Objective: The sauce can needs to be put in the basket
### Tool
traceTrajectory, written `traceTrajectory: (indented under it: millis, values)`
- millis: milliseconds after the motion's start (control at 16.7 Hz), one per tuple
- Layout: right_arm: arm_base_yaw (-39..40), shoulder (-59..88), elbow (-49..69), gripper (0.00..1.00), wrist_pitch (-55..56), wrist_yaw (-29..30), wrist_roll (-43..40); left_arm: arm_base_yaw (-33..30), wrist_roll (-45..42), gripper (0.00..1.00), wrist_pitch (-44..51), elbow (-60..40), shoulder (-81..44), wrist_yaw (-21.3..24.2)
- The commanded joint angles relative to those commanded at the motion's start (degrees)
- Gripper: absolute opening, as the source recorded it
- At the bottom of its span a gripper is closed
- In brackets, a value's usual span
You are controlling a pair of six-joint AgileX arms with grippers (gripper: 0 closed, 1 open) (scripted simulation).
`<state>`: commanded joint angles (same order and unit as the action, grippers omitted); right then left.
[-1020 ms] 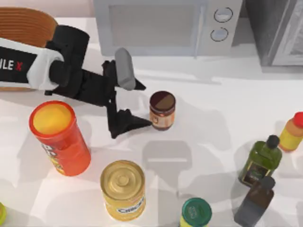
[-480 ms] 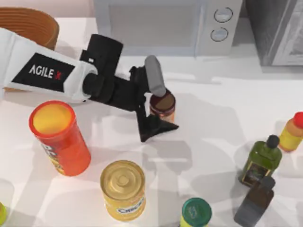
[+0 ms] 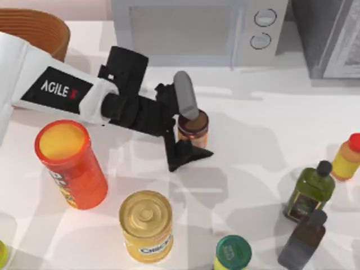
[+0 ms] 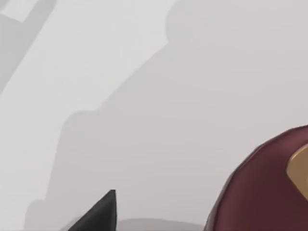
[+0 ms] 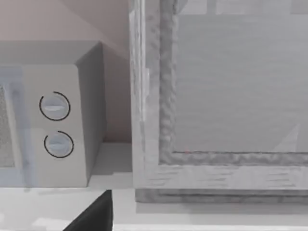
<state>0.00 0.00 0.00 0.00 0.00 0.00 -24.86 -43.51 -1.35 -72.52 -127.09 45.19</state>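
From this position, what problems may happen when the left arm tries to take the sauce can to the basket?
1. The left gripper straddles the sauce can with its fingers open; one finger lies over the lid, so closing may grip unevenly and tip the can.
2. The basket is at the far left corner, half out of frame. The carry passes near the tall red-orange canister, which the arm might knock.

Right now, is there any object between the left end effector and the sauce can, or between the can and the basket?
Nothing separates them: the left end effector already straddles the sauce can. Toward the basket at the table's far left corner, only the left arm itself lies along the line; the orange canister stands nearer the camera.
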Motion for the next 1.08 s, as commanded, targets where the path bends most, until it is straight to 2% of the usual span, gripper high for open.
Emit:
traceTrajectory:
  millis: [660,1080]
  values:
    - [0.0,0.0,0.0,1.0,0.0,0.0,0.0,0.0,0.0,0.02,0.0,0.0,0.0,0.0]
    - [0.0,0.0,0.0,1.0,0.0,0.0,0.0,0.0,0.0,0.0,0.0,0.0,0.0,0.0]
